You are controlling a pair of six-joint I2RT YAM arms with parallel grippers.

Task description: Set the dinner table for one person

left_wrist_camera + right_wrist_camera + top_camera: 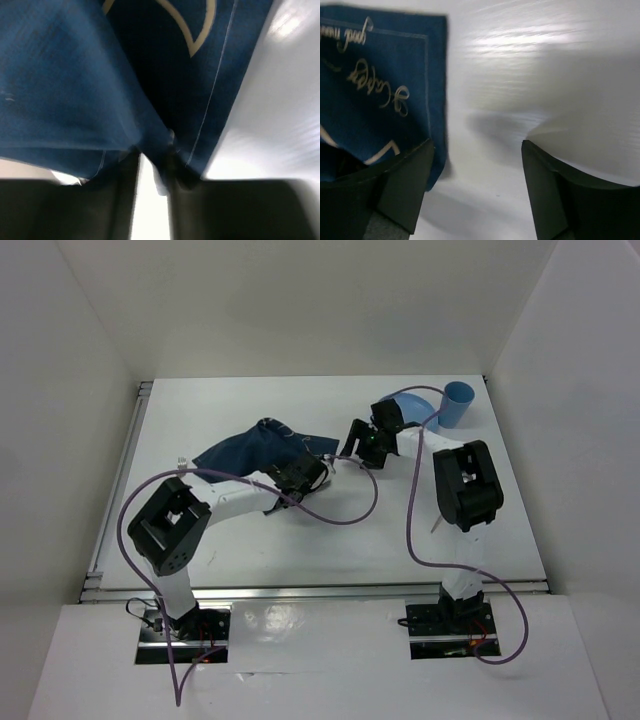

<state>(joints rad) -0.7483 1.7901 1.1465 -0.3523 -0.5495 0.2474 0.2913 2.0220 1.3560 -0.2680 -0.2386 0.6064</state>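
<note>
The white dinner table [250,550] fills the top view. A navy cloth placemat [255,447] lies crumpled at its middle left. My left gripper [312,466] is shut on the placemat's right edge; in the left wrist view the blue cloth [100,75] is pinched between the dark fingers [190,200]. My right gripper [352,443] is open and empty just right of the placemat's corner; the right wrist view shows that corner [380,90] by its left finger [395,190], with bare table [520,75] between the jaws.
A blue cup [458,404] stands at the back right, with a light blue dish [410,406] beside it, partly hidden by the right arm. Purple cables loop over the table in front of the arms. Metal rails edge the table.
</note>
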